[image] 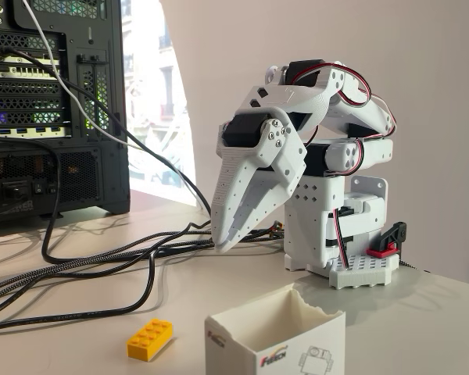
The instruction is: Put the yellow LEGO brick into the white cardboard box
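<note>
Yellow-orange, the small studded plastic LEGO brick [149, 340] lies on the tabletop [78, 344] below and left of the white claw [223, 244], its long axis slanting up-right; the claw's tips meet, holding nothing.

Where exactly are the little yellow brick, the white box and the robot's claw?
yellow LEGO brick [149, 340]: fixed view, on its studded top.
white cardboard box [285, 348]: fixed view, on its front wall beside the logo.
gripper [225, 242]: fixed view, at the tips of its fingers.
</note>
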